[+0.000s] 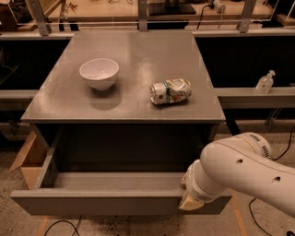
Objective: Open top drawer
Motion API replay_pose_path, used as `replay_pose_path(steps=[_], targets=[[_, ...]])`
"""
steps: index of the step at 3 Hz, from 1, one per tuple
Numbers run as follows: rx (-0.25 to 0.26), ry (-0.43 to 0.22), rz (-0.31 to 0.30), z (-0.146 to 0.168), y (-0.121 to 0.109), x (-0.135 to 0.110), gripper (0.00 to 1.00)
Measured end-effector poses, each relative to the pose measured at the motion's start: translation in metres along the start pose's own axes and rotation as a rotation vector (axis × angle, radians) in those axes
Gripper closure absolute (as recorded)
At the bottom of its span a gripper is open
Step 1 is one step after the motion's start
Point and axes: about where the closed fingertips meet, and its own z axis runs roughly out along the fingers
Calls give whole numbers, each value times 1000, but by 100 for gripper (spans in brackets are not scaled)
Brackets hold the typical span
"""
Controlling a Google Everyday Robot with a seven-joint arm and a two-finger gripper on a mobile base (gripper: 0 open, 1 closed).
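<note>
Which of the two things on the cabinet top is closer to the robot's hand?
The crushed can, on its side right of the white bowl; the gripper is at the open top drawer, right end.

You'll find nothing readable here — print on the can (pixel 170 91) is illegible; the tool (pixel 191 202) sits at the top drawer (pixel 101 203) front.

Lab: cabled benches (pixel 115 11), tool (pixel 190 203) at drawer (pixel 92 203)
</note>
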Motion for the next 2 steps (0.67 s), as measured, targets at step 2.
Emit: replay_pose_path(steps=[2], targets=[[15,-7,-9,-7,-3,0,12]])
